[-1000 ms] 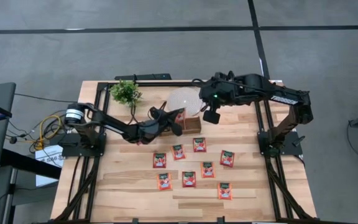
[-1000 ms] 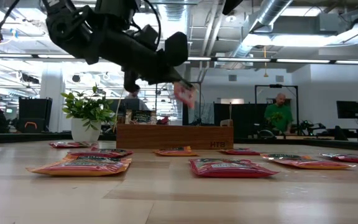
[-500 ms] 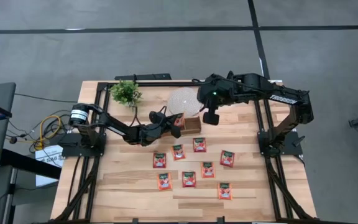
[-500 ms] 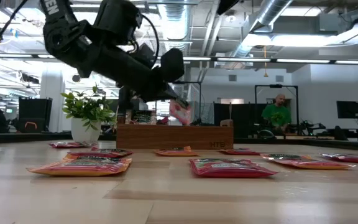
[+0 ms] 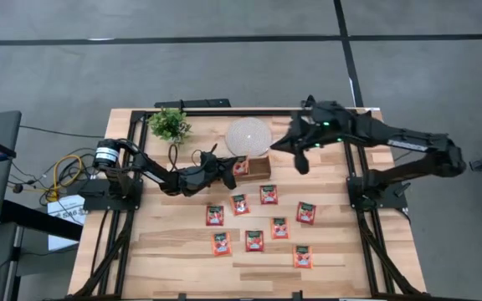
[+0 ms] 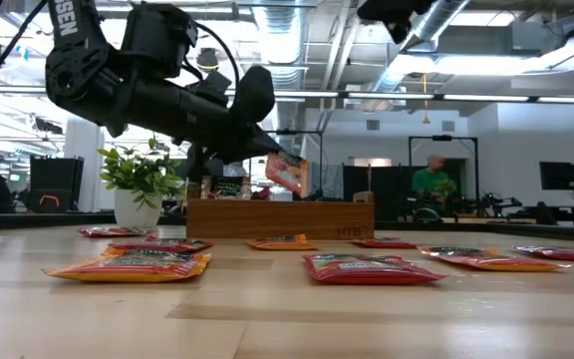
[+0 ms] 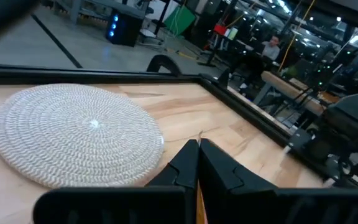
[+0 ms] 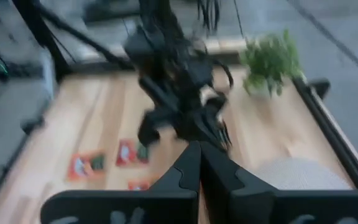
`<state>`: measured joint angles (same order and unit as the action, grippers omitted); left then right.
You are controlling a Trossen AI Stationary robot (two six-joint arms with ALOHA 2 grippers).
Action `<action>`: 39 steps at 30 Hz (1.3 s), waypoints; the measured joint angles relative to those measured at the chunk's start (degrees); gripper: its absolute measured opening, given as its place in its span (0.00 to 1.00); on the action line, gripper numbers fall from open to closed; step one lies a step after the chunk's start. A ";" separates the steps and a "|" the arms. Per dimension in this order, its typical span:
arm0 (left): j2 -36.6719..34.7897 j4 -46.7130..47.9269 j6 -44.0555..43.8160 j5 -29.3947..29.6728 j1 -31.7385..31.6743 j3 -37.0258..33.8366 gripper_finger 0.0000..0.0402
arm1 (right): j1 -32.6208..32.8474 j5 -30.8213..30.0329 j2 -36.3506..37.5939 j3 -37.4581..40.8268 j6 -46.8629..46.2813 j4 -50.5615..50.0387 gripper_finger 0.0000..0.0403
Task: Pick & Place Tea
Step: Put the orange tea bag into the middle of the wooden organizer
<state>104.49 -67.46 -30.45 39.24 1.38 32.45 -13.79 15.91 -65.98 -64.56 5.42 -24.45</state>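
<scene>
Nearest the front edge in the low view, red-orange tea sachets (image 6: 367, 267) lying flat on the wooden table (image 6: 267, 319), eight still loose in the high view. Behind them, the wooden tray (image 6: 279, 217) with the left gripper (image 6: 279, 168) just above its top edge, fingers pinching one carried sachet (image 6: 287, 174) — a second ago higher and further right, now drawn lower over the tray. Release likely next, judging by that descent. Beside the tray, the woven round mat (image 5: 248, 135); further off, a small potted plant (image 5: 168, 124). Right gripper (image 5: 302, 165) swung outward from the tray since half a second ago, fingers pressed together, holding nothing.
</scene>
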 joint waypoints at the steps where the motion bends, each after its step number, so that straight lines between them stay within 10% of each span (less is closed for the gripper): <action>1: 0.00 0.00 0.21 -0.03 -0.23 0.00 0.00 | -0.50 0.61 1.89 2.10 -0.69 1.69 0.00; 39: 0.66 6.58 1.08 -2.10 -5.17 2.54 0.00 | 1.45 0.76 9.27 8.75 0.32 2.39 0.00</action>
<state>105.14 -60.88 -29.36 37.15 -3.79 34.98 -12.34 16.67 -56.71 -55.81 5.75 -22.06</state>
